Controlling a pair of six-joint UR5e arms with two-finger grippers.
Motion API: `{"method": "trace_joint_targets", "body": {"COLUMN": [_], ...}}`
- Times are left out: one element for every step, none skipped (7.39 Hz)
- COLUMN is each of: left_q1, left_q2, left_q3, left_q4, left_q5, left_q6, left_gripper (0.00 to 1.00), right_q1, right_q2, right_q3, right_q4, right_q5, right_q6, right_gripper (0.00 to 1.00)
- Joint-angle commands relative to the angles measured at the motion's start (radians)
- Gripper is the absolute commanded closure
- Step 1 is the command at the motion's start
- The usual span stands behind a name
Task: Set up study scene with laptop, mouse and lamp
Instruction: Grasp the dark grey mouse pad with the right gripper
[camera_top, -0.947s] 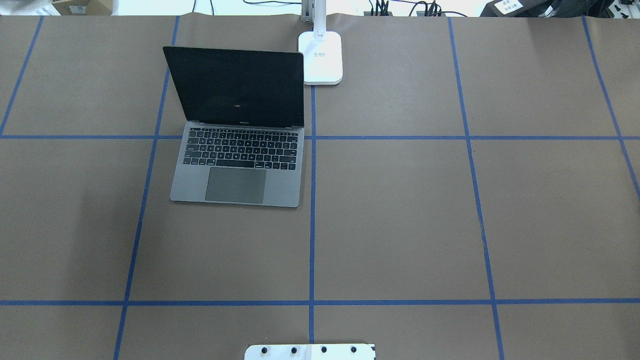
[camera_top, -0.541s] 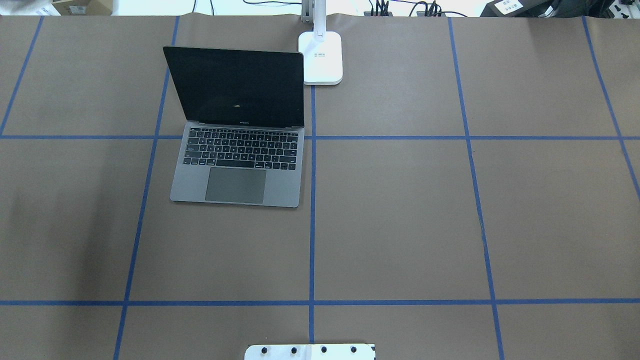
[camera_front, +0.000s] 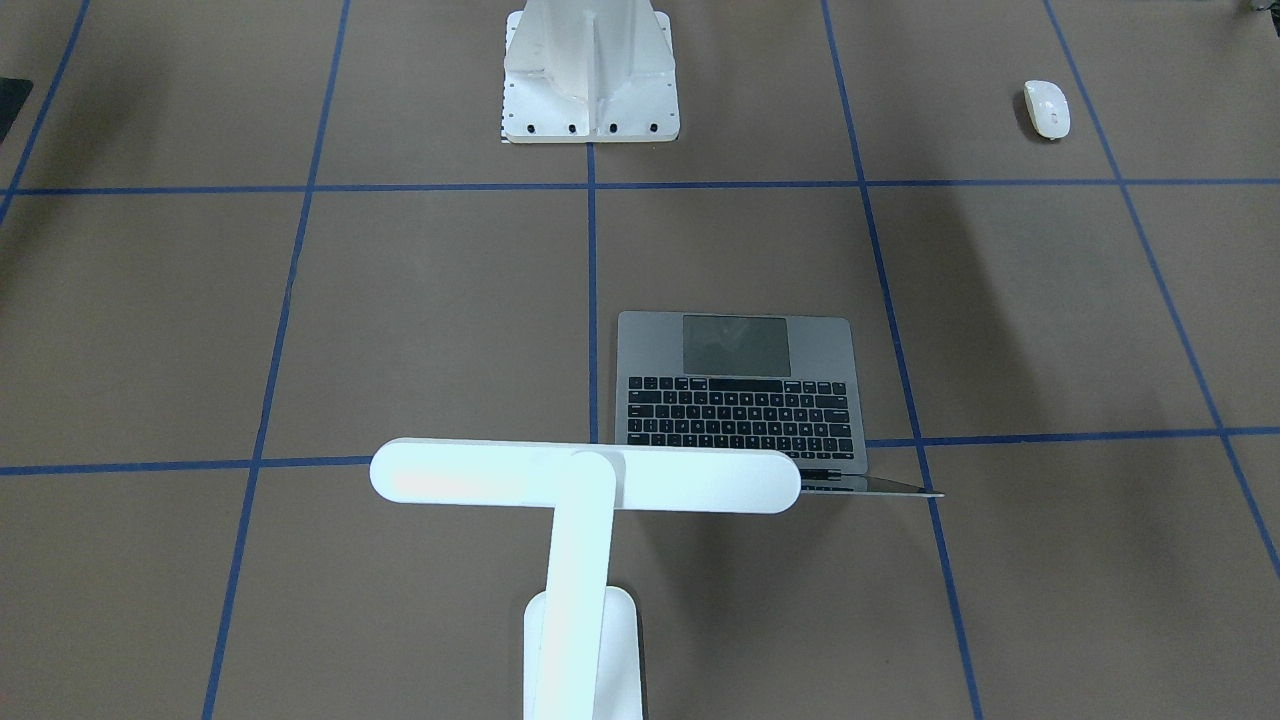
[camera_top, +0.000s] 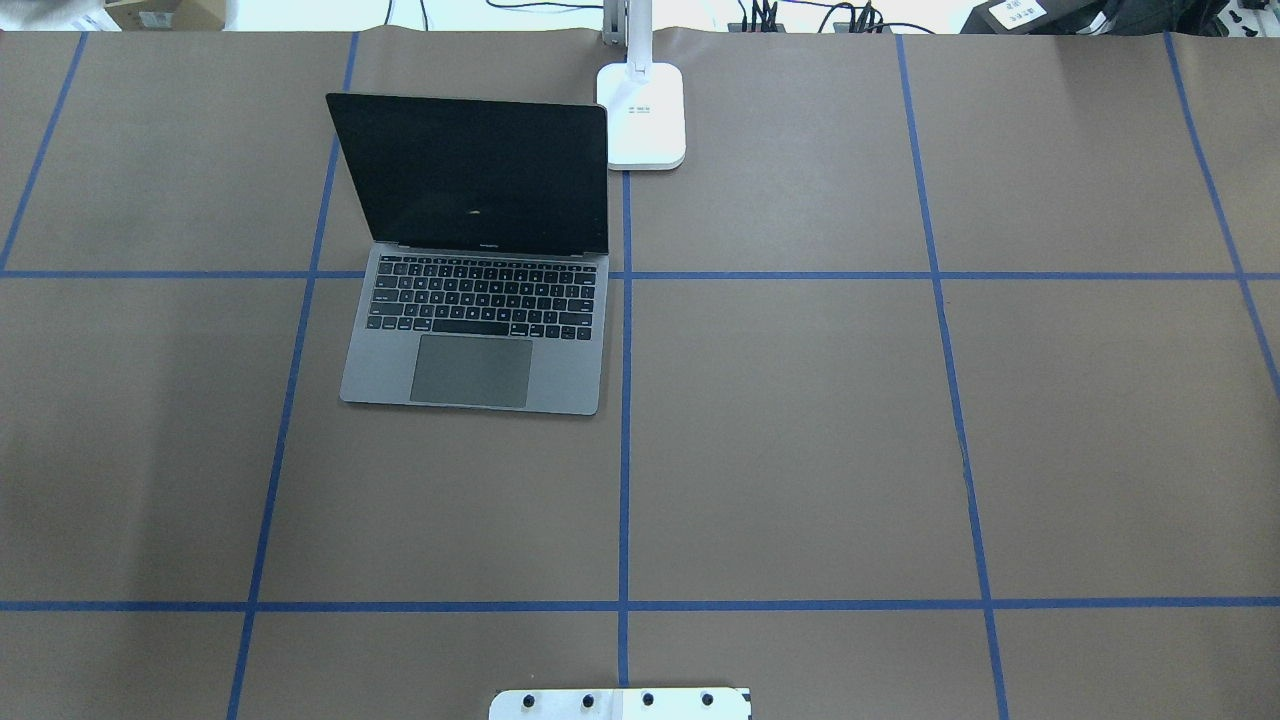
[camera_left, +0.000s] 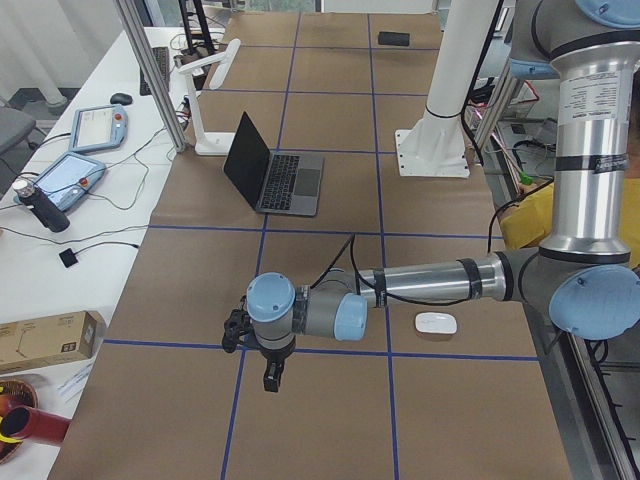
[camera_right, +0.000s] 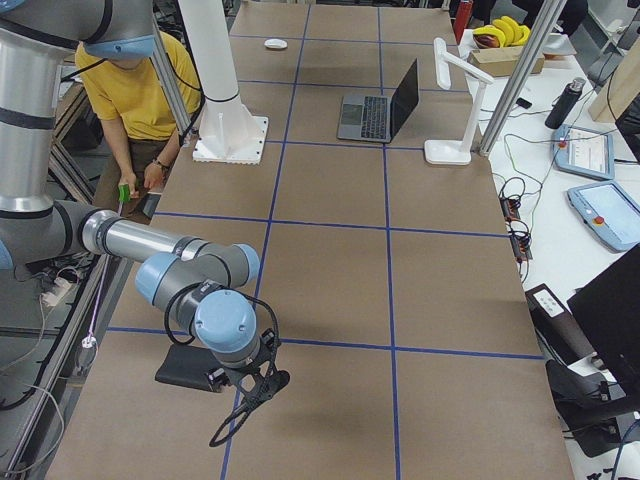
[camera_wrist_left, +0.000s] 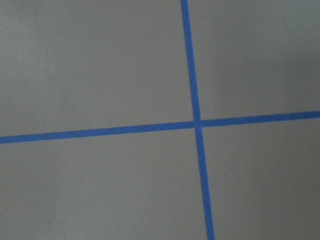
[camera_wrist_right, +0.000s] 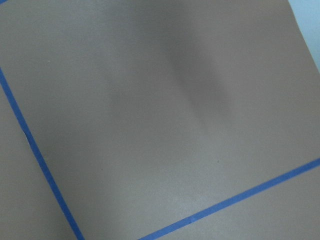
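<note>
The grey laptop (camera_top: 470, 345) stands open with a dark screen, left of the table's centre line; it also shows in the front view (camera_front: 740, 400). The white lamp (camera_front: 585, 478) stands just beyond it, its base (camera_top: 647, 115) at the far edge. The white mouse (camera_front: 1046, 108) lies alone near the robot's side on the left, also seen in the left side view (camera_left: 436, 323). My left gripper (camera_left: 267, 378) hangs over bare table, away from the mouse. My right gripper (camera_right: 247, 367) hangs at the opposite end. Both are open.
The white ribbed pedestal (camera_front: 590, 70) stands at the near middle edge. A flat black pad (camera_right: 190, 368) lies beside my right gripper. A person in yellow (camera_right: 130, 100) sits behind the robot. Tablets and cables (camera_right: 590, 180) lie beyond the far edge.
</note>
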Motion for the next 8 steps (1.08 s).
{"method": "trace_joint_targets", "body": {"left_q1": [-0.011,-0.011,-0.013,-0.017,-0.019,-0.019,-0.019,-0.019], "left_q2": [0.013,0.024,0.054,0.082,0.104,0.105,0.11,0.111], "left_q3": [-0.002,-0.007,-0.034,-0.066,-0.088,-0.09,-0.093,-0.093], "left_q4": [0.002,-0.001,-0.001,-0.001,-0.001,-0.001,-0.001,-0.001], "left_q5": [0.002,0.002,0.002,0.002,0.0,0.0,0.0,0.0], "left_q6": [0.01,0.01,0.01,0.01,0.01,0.01,0.01,0.01], "left_gripper": [0.0,0.0,0.0,0.0,0.0,0.0,0.0,0.0], "right_q1": [-0.01,-0.024,-0.05,-0.094,-0.203,-0.287,-0.323,-0.342], "right_q2": [-0.015,-0.022,-0.027,-0.032,-0.05,-0.056,-0.056,-0.053], "right_q3": [0.046,0.044,0.044,0.044,0.043,0.019,-0.064,-0.119], "right_q4": [-0.144,-0.163,-0.16,-0.16,-0.16,-0.158,-0.155,-0.152], "right_q5": [-0.015,-0.011,-0.009,-0.011,-0.027,-0.043,-0.035,-0.034], "right_q6": [0.289,0.448,0.542,0.608,0.654,0.664,0.661,0.656], "right_gripper": [0.02,0.02,0.04,0.05,0.08,0.16,0.16,0.16]}}
